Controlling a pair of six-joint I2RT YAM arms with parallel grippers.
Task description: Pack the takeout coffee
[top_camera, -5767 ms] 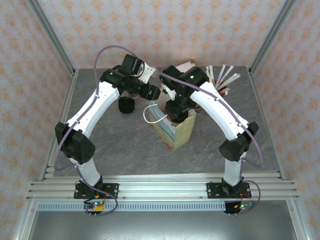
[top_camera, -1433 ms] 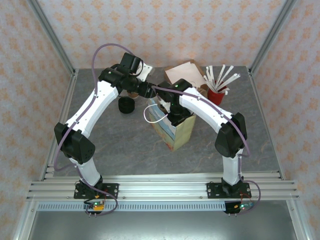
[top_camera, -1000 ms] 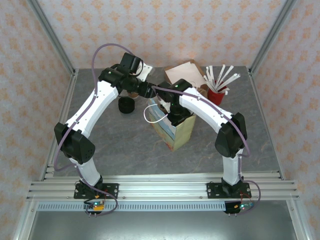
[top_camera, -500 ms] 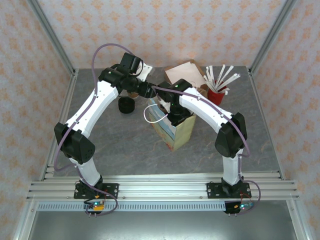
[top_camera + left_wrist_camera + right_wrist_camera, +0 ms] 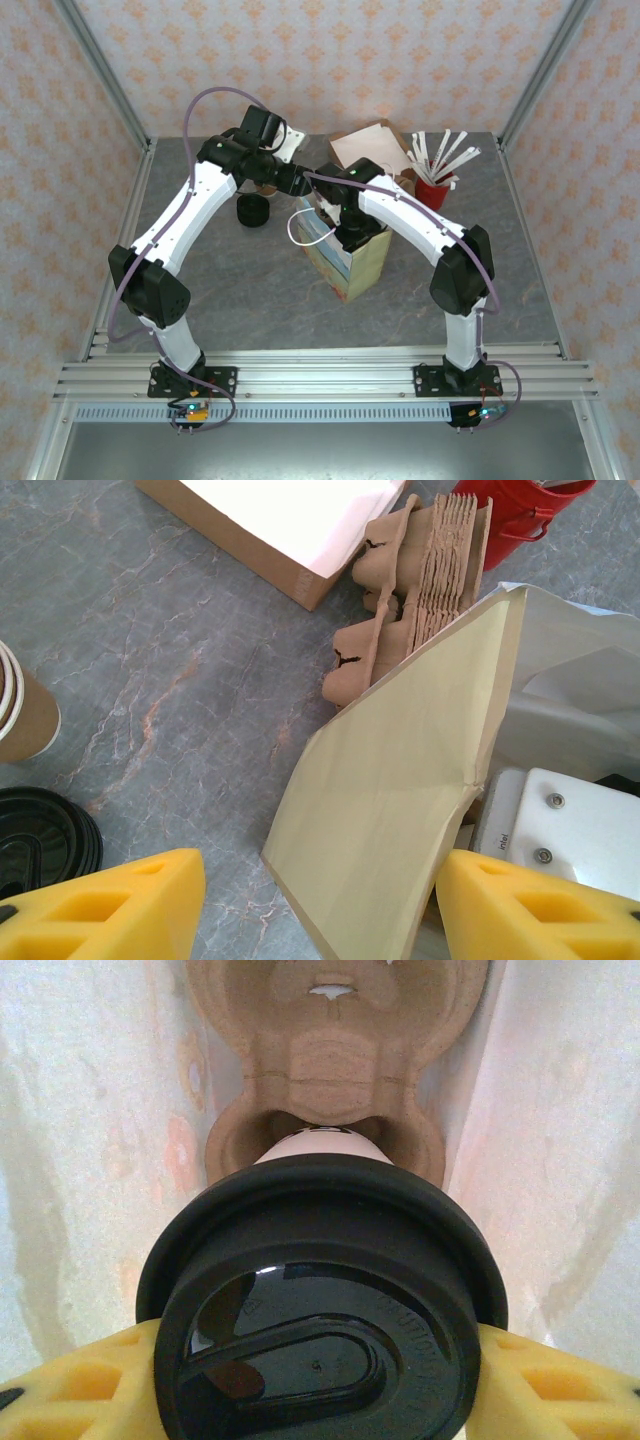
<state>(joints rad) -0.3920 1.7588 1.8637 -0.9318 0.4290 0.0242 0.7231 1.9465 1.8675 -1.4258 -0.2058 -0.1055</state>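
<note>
Right pincer [image 5: 320, 1385] stays clamped on the takeout coffee [image 5: 320, 1260] inside the paper bag [image 5: 70, 1110]; left pincer [image 5: 325, 905] stays apart.

Right wrist view: the black lid is hiding nearly all the cup wall of the takeout coffee [image 5: 320, 1310], and the lower edge is cropping that lid and both fingers [image 5: 545, 1385] of the right gripper [image 5: 320, 1400]. Left wrist view: picture edges are cropping the red cup [image 5: 520, 505], brown cup [image 5: 20, 715] and stacked lids [image 5: 40, 835]; the paper bag [image 5: 390, 800] is covering part of the pulp carriers [image 5: 420, 590].
</note>
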